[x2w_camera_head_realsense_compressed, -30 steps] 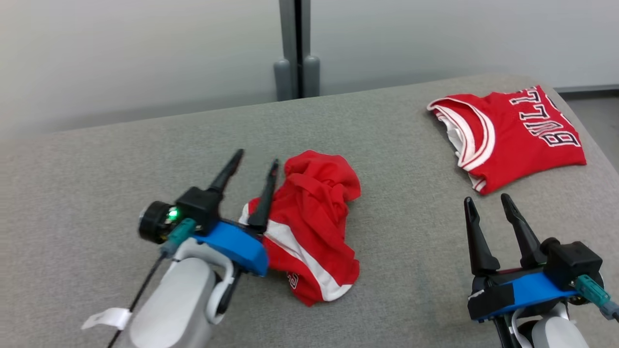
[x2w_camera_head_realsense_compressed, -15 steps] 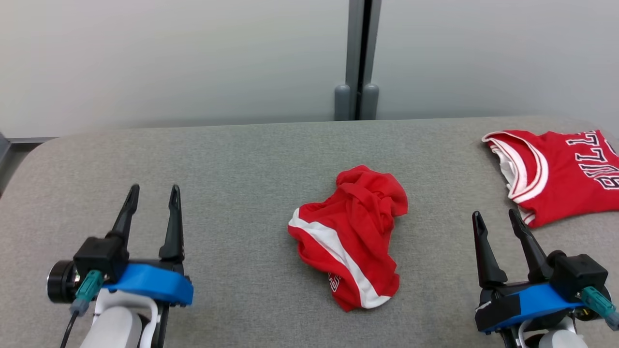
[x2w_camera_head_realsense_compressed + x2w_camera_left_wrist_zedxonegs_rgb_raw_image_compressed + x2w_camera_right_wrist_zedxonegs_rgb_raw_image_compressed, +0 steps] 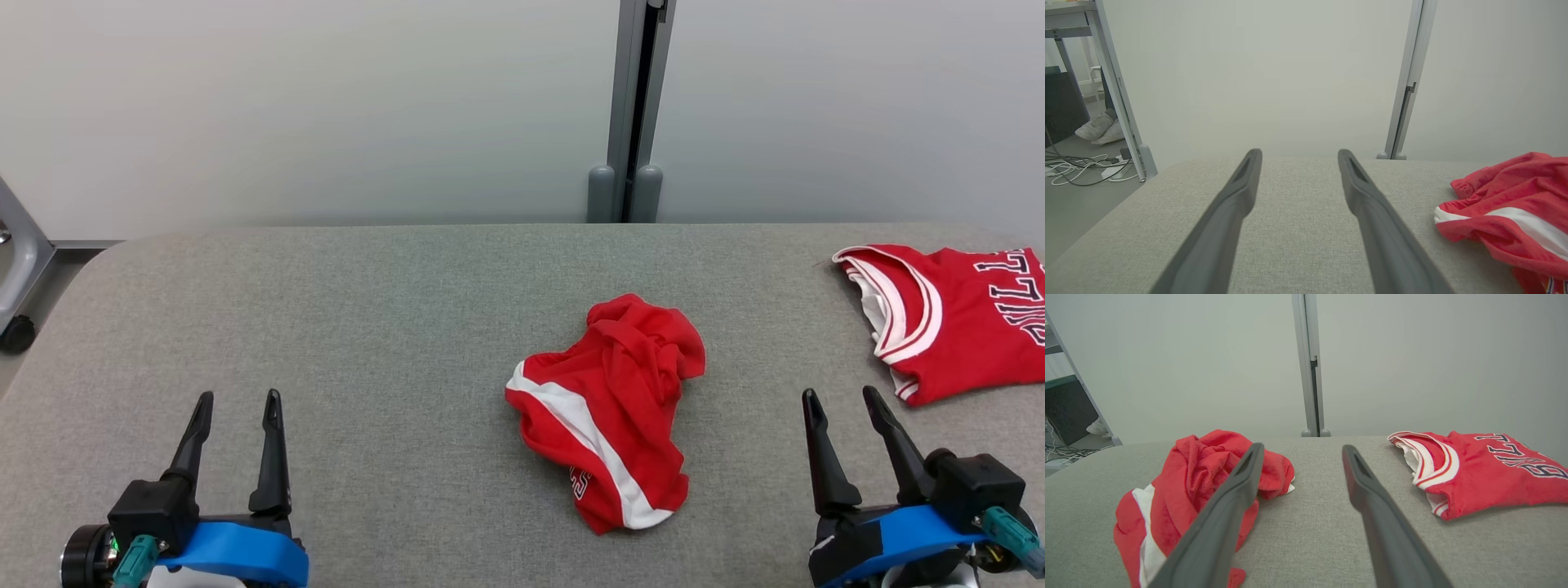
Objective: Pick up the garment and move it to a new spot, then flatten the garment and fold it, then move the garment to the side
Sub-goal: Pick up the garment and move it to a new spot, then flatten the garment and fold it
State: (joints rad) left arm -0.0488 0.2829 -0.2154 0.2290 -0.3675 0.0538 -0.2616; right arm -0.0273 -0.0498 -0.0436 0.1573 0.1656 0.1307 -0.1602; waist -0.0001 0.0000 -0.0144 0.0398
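Head view, nearest edge first: my left gripper [image 3: 237, 396] sits at lower left, jaws spread wide with nothing between them. My right gripper [image 3: 840, 392] sits at lower right, likewise wide and empty. A second ago the left fingers were high over the table, across my view of the left edge of the crumpled red garment [image 3: 608, 416]; now that arm has drawn back and stands well apart from it. The camera has also swung in that time, so I do not read the shift of the whole picture as movement of the cloth. The garment lies in a heap at centre frame on the grey table [image 3: 367, 327], white stripe showing, between the two grippers and free of both. Further off, at the right of the frame, a folded red jersey [image 3: 955, 314] lies flat, apart from the heap. Judgement: the relocation step looks finished. Flattening is not begun, and both arms will have to find edges in the bunched cloth.
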